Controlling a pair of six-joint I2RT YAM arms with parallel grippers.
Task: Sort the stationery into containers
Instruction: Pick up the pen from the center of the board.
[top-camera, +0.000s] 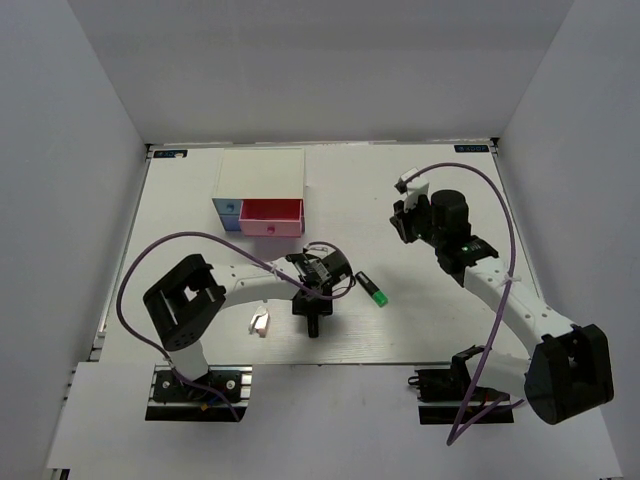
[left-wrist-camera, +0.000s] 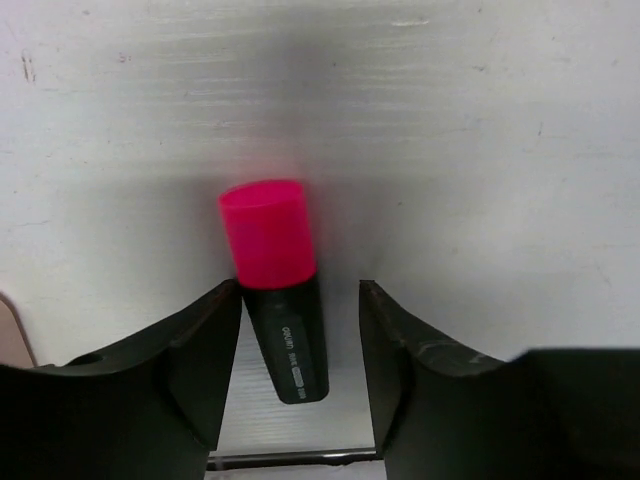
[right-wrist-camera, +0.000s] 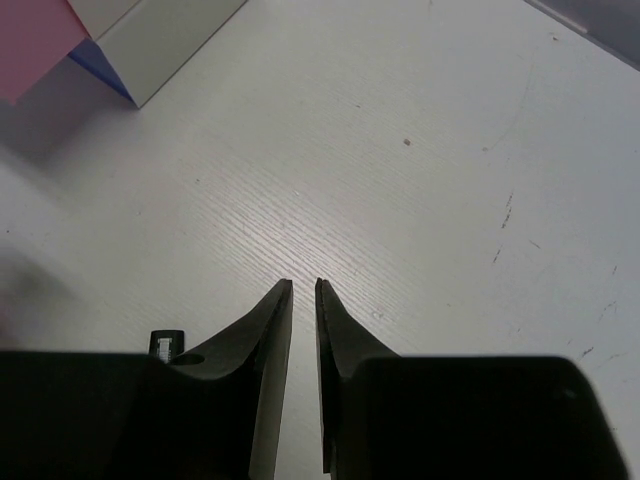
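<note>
Straddling the pink highlighter (left-wrist-camera: 275, 280) with the left hand (left-wrist-camera: 298, 292), half open and gripping nothing, lined up to pinch the barrel lying flat on the table (top-camera: 190, 210). Holding the right hand (right-wrist-camera: 303, 285) aloft, almost shut, empty, out of the way. Ready to receive in the pulled-out pink drawer (top-camera: 272, 229): seemingly empty, though hard to judge.

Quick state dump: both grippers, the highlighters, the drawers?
left gripper: open, straddling the pink highlighter
right gripper: nearly shut, empty
pink highlighter: capped, lying on the table
green highlighter: capped, lying on the table
pink drawer: pulled open
light blue drawer: shut
</note>
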